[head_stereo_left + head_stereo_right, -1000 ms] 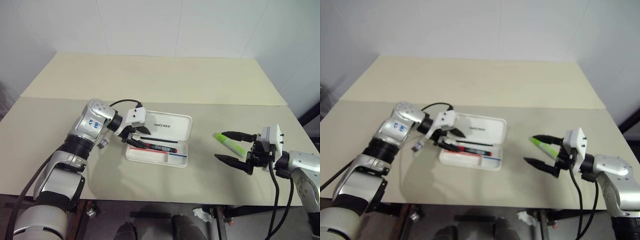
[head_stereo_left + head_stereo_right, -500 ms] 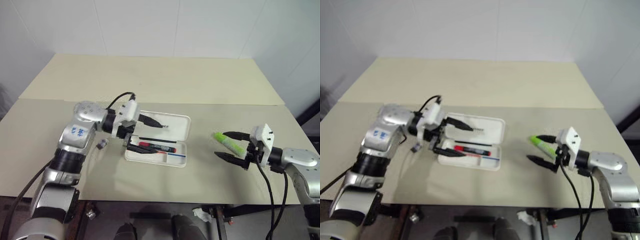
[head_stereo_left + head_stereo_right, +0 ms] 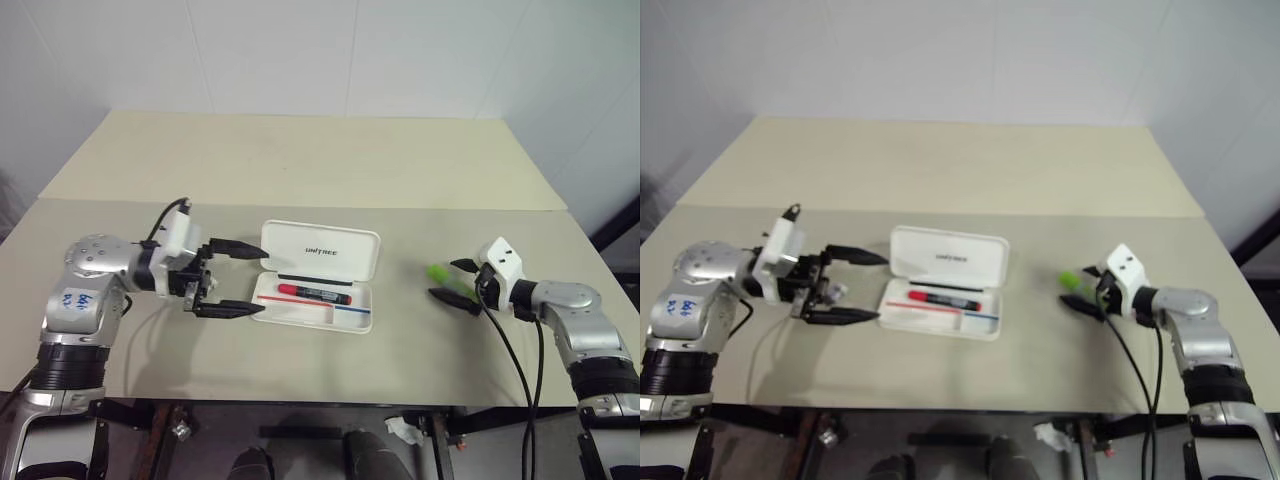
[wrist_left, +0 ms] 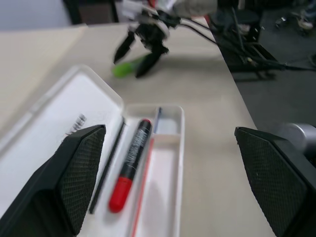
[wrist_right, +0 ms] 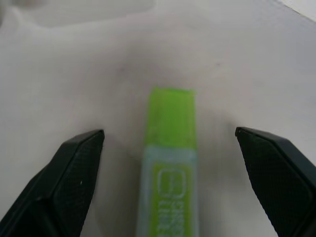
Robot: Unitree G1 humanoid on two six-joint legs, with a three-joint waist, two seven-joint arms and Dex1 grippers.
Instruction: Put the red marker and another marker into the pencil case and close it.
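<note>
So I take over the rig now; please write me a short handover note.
Left gripper: open, holding nothing, beside the case.
Right gripper: open, one finger on each side of the green marker, not closed on it.
Done: red marker lies in the open case's tray.
Left: grasp the green marker from the table, put it in the case, close the lid.

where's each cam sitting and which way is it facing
Head eyes: look forward and down on the table, both arms, the open pencil case.
Left wrist: along the open left gripper at the red marker.
Right wrist: along the open right gripper at the green marker.
Shared: left wrist and head views show the case.
</note>
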